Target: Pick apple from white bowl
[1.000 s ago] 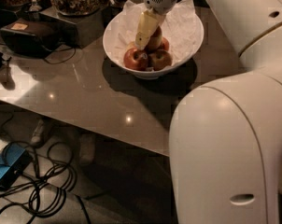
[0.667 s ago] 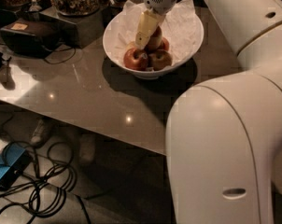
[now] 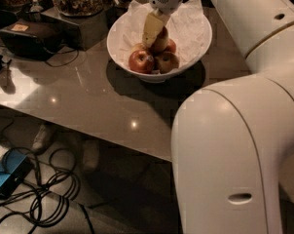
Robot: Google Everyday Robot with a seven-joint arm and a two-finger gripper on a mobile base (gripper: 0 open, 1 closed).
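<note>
The gripper (image 3: 152, 37) is seen at the top of the camera view, lowered from above into the white bowl (image 3: 121, 50). Its pale lower end is tilted a little to the left and reaches down among the fruit. Whether the gripper is spread or closed on something cannot be told, because its end is partly hidden against the fruit behind it.

The apple (image 3: 141, 61) is found in the front left part of the bowl, on the crinkled paper (image 3: 195, 28). It is red with yellowish streaks, and a small pale spot is seen on its side. It lies just below the gripper's end and slightly to the left of it, very near; contact between them cannot be confirmed. Another apple (image 3: 167, 61) is placed just to its right and touches it. A third apple (image 3: 162, 38) is seen behind these two, directly beside the gripper's end on the right.

The bowl is standing on a glossy grey table (image 3: 88, 96). A black box (image 3: 25, 35) is placed at the table's left side, well apart from the bowl. The white arm (image 3: 234, 155) fills the right side of the view. Dark cables (image 3: 45, 199) are lying on the floor under the table.
</note>
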